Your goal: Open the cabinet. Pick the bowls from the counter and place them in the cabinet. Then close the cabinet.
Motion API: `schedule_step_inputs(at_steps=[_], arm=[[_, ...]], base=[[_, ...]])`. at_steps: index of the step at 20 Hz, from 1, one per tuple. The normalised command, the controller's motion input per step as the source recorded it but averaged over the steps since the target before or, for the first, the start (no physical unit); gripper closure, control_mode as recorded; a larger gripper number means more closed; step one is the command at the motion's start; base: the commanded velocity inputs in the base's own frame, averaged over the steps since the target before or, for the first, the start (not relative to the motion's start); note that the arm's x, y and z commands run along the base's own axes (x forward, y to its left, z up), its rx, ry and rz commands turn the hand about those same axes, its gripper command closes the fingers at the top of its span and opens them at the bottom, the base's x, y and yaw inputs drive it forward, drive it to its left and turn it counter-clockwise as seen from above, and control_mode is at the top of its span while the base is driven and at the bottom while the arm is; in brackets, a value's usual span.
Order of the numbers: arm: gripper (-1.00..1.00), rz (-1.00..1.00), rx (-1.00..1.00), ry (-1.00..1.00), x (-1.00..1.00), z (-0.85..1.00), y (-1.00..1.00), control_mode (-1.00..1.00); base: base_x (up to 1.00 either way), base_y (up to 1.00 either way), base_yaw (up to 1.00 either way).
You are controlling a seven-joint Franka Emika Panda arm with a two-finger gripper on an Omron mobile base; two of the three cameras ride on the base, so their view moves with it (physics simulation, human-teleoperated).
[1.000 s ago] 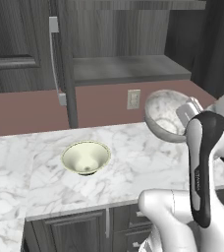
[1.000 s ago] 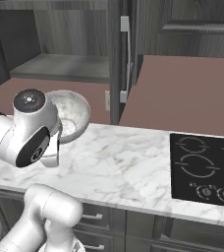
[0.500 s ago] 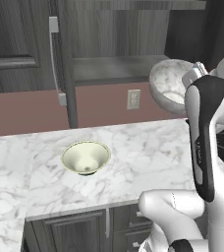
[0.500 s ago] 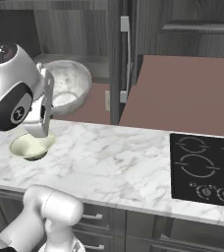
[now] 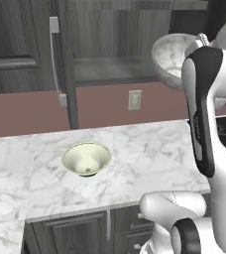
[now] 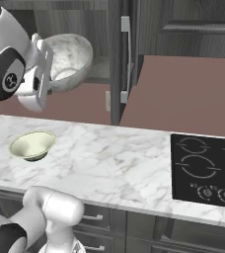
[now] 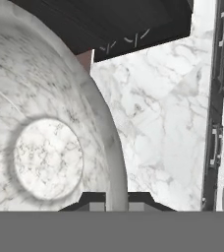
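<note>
The two-finger gripper [image 7: 116, 198] is clamped on the rim of the round marbled grey-white bowl [image 6: 67, 62], upper left in the right base view, before the open dark grey wood-grain cabinet [image 5: 110, 39]. The pale cream flared bowl [image 5: 86, 159] sits on the white marble counter [image 6: 114, 158]. That view adds a black cooktop [image 6: 206, 170] at right.

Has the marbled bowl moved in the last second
Yes. The marbled bowl, shut in the gripper, has risen from beside the wall outlet to the open cabinet shelf.

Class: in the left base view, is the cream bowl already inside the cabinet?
No, the cream bowl sits on the counter, below the cabinet.
</note>
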Motion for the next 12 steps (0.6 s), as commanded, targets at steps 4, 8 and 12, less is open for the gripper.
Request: schedule_step_inputs(at_steps=[4, 8, 12], arm=[[1.0, 0.0, 0.0, 0.0, 0.27, 0.27, 0.0, -1.0], [1.0, 0.0, 0.0, 0.0, 0.42, 0.05, 0.03, -1.0], [1.0, 0.01, 0.0, 0.03, 0.42, 0.0, 0.01, -1.0]], base=[[0.0, 0.0, 0.0], [0.0, 0.0, 0.0], [0.0, 0.0, 0.0]])
